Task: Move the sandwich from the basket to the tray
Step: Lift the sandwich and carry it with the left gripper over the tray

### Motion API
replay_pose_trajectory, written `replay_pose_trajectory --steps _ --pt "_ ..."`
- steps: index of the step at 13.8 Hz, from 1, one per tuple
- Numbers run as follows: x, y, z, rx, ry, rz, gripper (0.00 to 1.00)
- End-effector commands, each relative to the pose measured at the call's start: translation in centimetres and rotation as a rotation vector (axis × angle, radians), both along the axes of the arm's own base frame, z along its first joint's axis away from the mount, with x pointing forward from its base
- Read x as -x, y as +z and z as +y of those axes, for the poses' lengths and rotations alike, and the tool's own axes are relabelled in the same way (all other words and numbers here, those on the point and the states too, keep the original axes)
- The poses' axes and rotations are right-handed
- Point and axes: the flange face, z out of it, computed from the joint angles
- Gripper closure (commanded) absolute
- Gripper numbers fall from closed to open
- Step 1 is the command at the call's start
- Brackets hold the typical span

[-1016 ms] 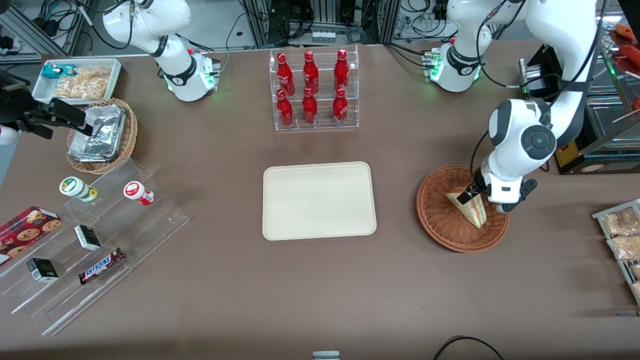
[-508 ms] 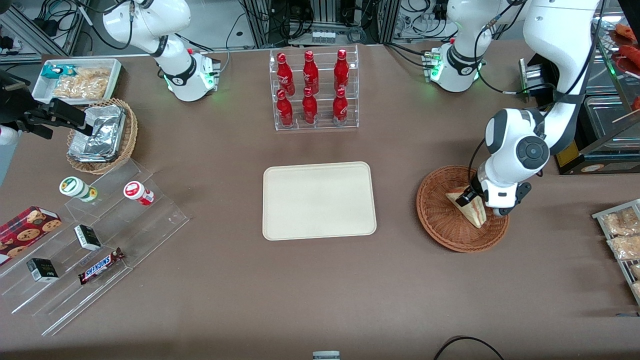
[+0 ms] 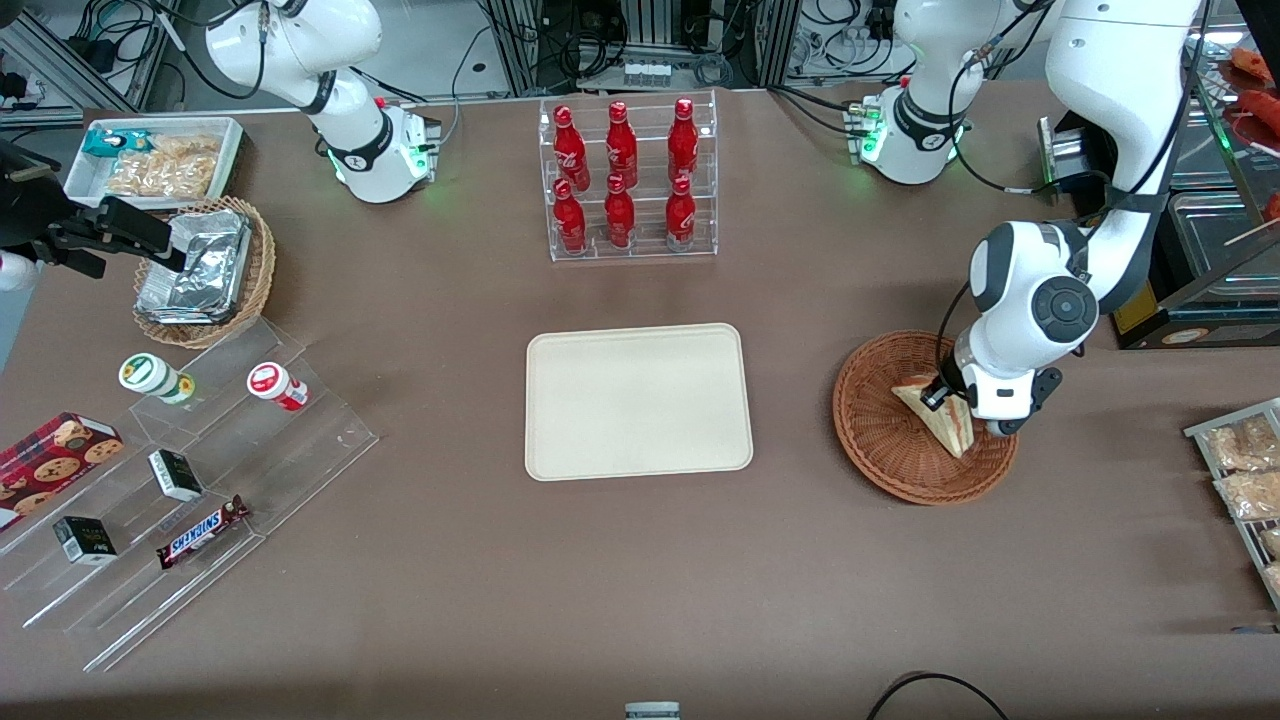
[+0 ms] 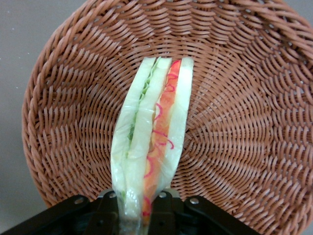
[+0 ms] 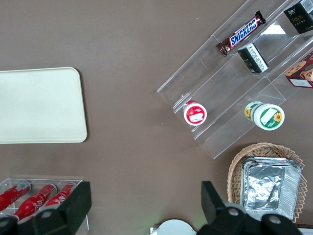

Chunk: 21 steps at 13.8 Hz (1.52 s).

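Note:
The sandwich [image 3: 948, 424] is a pale bread wedge with red and green filling, standing on edge in the reddish-brown wicker basket [image 3: 880, 452]. My left gripper [image 3: 944, 396] is down in the basket, and its fingers [image 4: 168, 215] press the sandwich [image 4: 151, 142] from both sides at its near end. The woven floor of the basket [image 4: 234, 122] spreads around the wedge. The cream tray [image 3: 638, 400] lies flat at mid-table, apart from the basket and toward the parked arm's end from it; it also shows as the tray [image 5: 39, 105] in the right wrist view.
A clear rack of red bottles [image 3: 627, 180] stands farther from the front camera than the tray. Clear stepped shelves [image 3: 190, 480] with snacks and a tan basket of foil packets [image 3: 205, 270] sit toward the parked arm's end. A rack of packets [image 3: 1245, 480] lies at the working arm's end.
The left arm's wrist and elbow have shifted slightly toward the tray and lowered a little. The sandwich stays in the basket between the fingers, barely moved.

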Motion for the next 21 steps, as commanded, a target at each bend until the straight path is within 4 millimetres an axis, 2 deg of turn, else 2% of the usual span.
replay_pose_trajectory --steps 1,2,3,6,8,10,12,14,18,20,21 --pt "-2.4 4.9 -0.7 -0.02 -0.044 0.092 0.94" --pt "-3.2 7.3 -1.0 -0.023 -0.083 0.162 0.94" --pt "-3.7 8.4 -2.1 -0.023 -0.116 0.182 0.94" --pt "-3.0 9.2 -6.9 -0.001 -0.348 0.177 0.91" --pt "-3.3 9.9 -9.2 0.022 -0.431 0.15 0.91" --pt "-3.9 9.4 -13.3 0.034 -0.497 0.136 0.91" --pt "-3.1 9.3 -19.4 0.066 -0.561 0.094 0.92" --pt "-2.2 7.8 -24.5 0.055 -0.562 0.065 0.92" --pt "-2.4 5.2 -31.6 0.102 -0.505 0.04 0.93" --pt "-0.9 3.8 -36.7 0.124 -0.52 0.005 0.93" --pt "-0.7 3.4 -38.3 0.128 -0.515 -0.005 0.93"
